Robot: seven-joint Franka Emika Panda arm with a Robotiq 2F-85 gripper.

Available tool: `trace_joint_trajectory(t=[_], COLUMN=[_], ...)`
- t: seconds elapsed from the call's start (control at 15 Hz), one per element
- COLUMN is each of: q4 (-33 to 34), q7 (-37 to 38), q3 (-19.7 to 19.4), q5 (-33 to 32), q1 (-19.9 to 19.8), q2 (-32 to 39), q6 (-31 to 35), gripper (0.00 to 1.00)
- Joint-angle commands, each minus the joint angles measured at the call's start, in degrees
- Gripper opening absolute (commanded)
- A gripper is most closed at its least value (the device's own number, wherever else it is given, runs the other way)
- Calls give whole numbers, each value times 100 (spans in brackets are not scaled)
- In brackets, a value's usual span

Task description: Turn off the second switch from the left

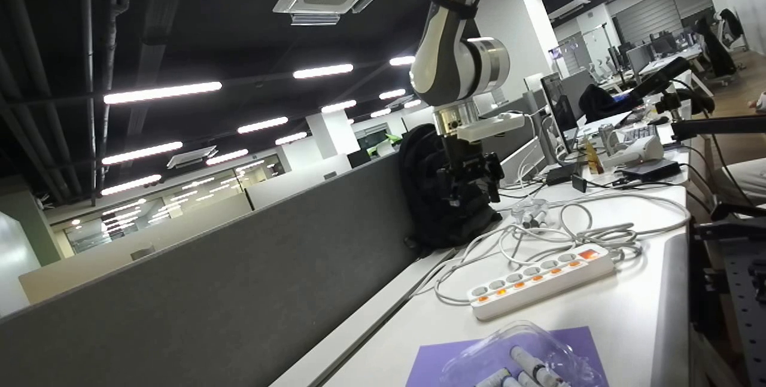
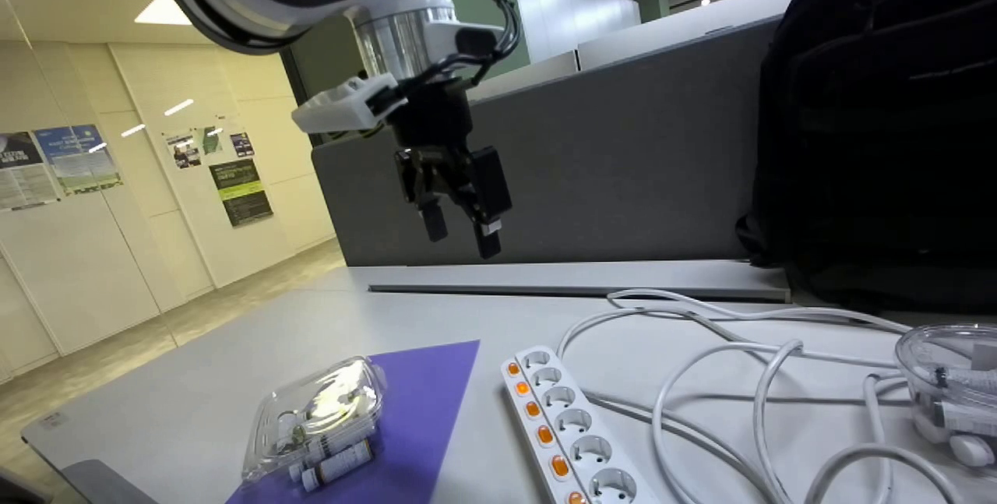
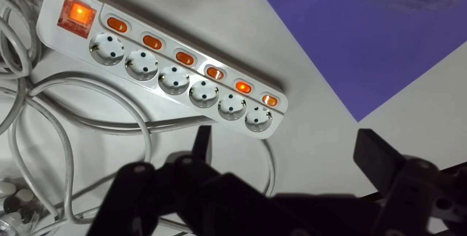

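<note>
In an exterior view, the hand hangs well above the tabletop and well apart from the white power strip lying there. A row of orange switches runs along the strip; the second switch from the left glows, so it is probably on. By that sign the task is not yet done: approaching and pressing both seem left.

In an exterior view, the hand's two fingers stand apart with nothing between them. The purple sheet is flat, smooth and paper-like; the clear plastic container on it looks thin and glossy. The gray partition has a matt face; the backpack looks like soft black fabric.

In the wrist view, the fingers are spread wide, and the glowing switch, second from the right here, lies beyond the fingertips, untouched. The strip is a long, rounded bar of hard, shiny plastic with round recessed sockets, oval switches and a lit square main switch. Smooth, pale cable loops loosely beside it.
</note>
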Motion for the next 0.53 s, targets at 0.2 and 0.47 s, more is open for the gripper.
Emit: trace_joint_trajectory(t=[0.2, 0.47], q4=[801, 1050], q7=[292, 320], q3=[61, 54], q5=[-75, -118], q1=[22, 17], q2=[849, 1208], q6=[-367, -358], gripper=[67, 39])
